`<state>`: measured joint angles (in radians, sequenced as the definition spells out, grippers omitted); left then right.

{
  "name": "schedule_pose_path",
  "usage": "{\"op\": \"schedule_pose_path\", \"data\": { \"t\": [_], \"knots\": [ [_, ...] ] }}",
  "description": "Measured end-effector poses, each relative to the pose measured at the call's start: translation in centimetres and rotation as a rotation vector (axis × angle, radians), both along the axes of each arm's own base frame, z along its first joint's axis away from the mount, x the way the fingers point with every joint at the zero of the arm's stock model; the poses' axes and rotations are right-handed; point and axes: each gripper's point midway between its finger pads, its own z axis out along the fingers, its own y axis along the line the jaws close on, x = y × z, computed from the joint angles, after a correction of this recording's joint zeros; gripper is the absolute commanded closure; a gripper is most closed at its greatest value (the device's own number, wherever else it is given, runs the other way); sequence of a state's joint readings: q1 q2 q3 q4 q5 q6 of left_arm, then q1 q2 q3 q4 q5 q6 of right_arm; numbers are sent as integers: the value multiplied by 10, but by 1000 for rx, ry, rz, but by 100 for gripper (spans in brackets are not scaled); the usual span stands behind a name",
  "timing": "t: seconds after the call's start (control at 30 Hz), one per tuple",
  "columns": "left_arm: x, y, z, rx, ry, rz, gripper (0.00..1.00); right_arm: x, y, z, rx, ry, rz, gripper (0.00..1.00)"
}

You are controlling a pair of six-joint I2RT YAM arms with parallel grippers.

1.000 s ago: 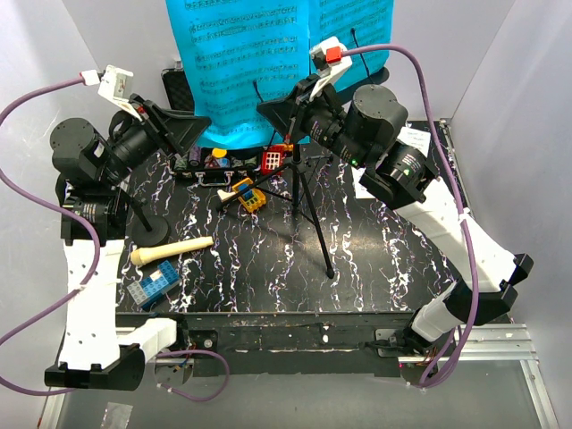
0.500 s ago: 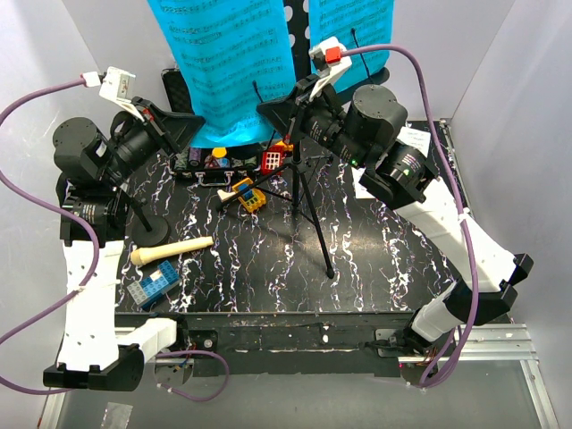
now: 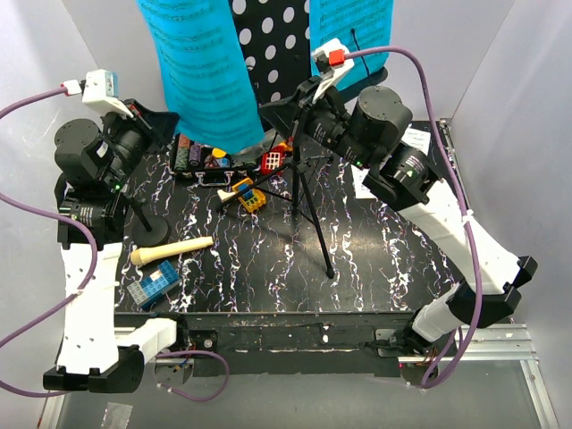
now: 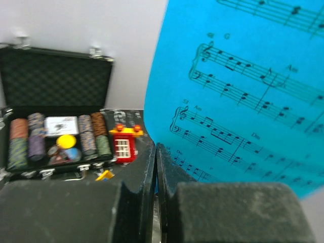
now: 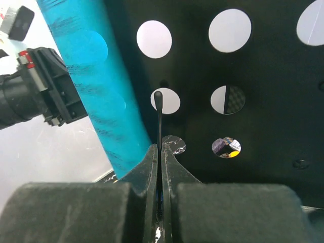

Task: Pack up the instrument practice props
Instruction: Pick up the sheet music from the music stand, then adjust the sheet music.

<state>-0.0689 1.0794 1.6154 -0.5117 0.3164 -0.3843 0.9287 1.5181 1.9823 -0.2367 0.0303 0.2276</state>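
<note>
Blue sheet (image 3: 201, 80) pinched by raised left fingers (image 4: 142, 177); right fingers (image 5: 147, 167), reaching high, clamp music stand wire (image 5: 158, 121).

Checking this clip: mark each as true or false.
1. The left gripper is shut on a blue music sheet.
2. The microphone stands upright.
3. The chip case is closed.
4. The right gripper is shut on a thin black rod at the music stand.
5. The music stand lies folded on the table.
1. True. The left gripper is shut on the blue sheet.
2. False. The microphone lies flat on the table.
3. False. The case is open, with its chips showing.
4. True. The right gripper is shut on the thin black rod.
5. False. The music stand stands upright on its legs.
</note>
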Motion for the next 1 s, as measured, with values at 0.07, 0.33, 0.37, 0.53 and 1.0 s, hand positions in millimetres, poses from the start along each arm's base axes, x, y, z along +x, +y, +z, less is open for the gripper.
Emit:
{"op": "schedule_pose_path", "data": {
  "t": [0.07,0.33,0.37,0.53,1.0],
  "knots": [
    [7,16,-7,0,27,90,100,-3,-4,2,-1,-6,4,94],
    [15,45,-23,4,89,261,100,-8,-4,-6,-30,3,28,53],
    [16,47,-23,4,92,272,100,-9,-4,-8,-37,6,34,46],
    [19,58,-35,12,121,340,100,-14,-6,-14,-56,16,51,28],
    [12,90,-116,75,314,514,100,-26,-21,-40,-95,46,53,23]
  ]
}}
